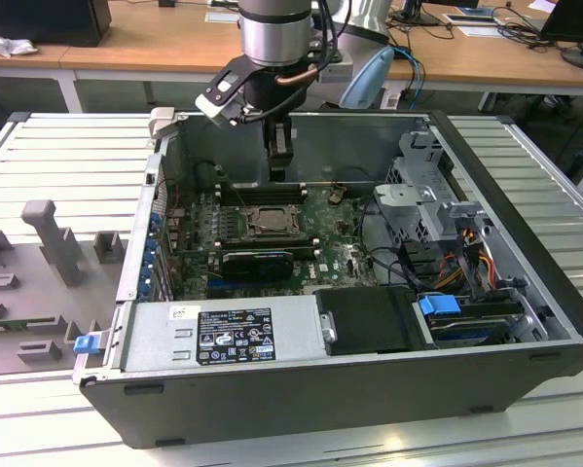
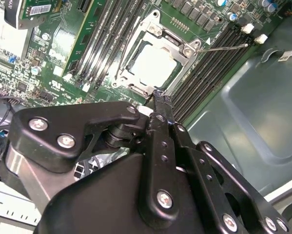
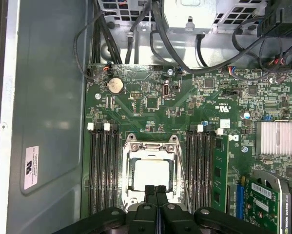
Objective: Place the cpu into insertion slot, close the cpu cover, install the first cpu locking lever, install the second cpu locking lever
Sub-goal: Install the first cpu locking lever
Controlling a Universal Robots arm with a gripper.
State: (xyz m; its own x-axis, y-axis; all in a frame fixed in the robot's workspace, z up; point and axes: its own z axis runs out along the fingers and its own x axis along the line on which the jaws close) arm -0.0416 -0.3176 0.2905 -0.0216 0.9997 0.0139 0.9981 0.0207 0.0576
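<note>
— Where does the cpu [image 3: 149,174] sit?
— In the insertion slot [image 1: 240,222], under the cpu cover [image 3: 149,147], on the board [image 3: 150,102] inside the case [image 1: 349,389] on the counter [image 1: 534,156].
— And around it, in the exterior view?
— My fingers [image 1: 278,156] hang at its twelve o'clock. A card [image 1: 257,261] lies at six, with the power supply [image 1: 223,336] beyond that. The drive cage [image 1: 427,195] stands at three.

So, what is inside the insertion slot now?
The cpu lies in the insertion slot, its silver top showing through the window of the cpu cover. The slot floor beneath it is hidden.
</note>
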